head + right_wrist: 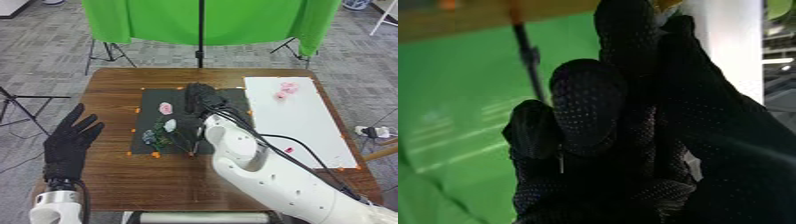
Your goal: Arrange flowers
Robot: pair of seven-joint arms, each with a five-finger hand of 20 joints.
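Note:
My right hand (202, 97) is over the upper part of the dark mat (149, 100). In the right wrist view, the fingers of my right hand (589, 95) are curled, with the thumb close beside them; no flower can be made out in their grasp. Left of this hand, a pink flower (166, 108), a white flower (171, 125) and bluish flowers (149, 136) lie on the mat with green leaves. Pink flowers (287, 90) lie on the white board (311, 130), near its far end. My left hand (67, 150) stands open with straight fingers at the table's left side.
A small red piece (289, 149) is on the white board's lower part, close to my right arm. Orange marks (155, 155) dot the mat's edges. The brown table (160, 187) extends below the mat, and a green cloth (160, 22) hangs behind it.

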